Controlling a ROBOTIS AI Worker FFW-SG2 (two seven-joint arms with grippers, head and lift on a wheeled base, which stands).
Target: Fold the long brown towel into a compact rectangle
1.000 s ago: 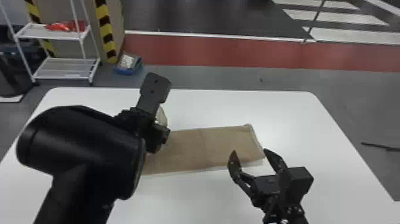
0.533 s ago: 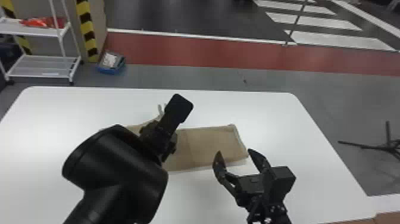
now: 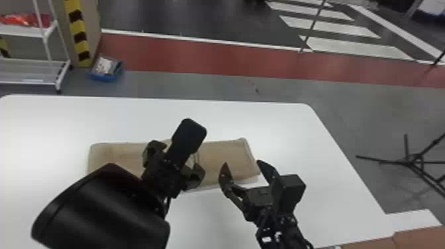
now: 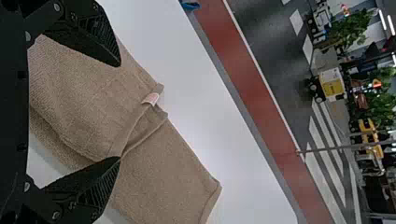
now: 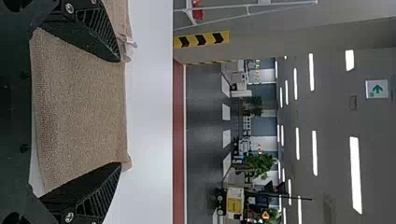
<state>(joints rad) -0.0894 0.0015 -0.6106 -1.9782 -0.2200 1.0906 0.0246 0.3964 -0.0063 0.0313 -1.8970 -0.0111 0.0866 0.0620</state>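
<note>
I've brought my left gripper (image 3: 181, 158) rightward, its jaws open above the hem (image 4: 129, 127) midway along the brown towel (image 3: 225, 154) on the table (image 3: 284, 125), so one fold looks laid, while my right gripper (image 3: 242, 163) waits near the towel's right end, jaws also spread.

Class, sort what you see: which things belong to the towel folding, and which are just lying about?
For the job:
- brown towel
- left gripper
- right gripper
- white table

Just lying about:
- blue tray
- white shelf rack
- black stand legs
</note>
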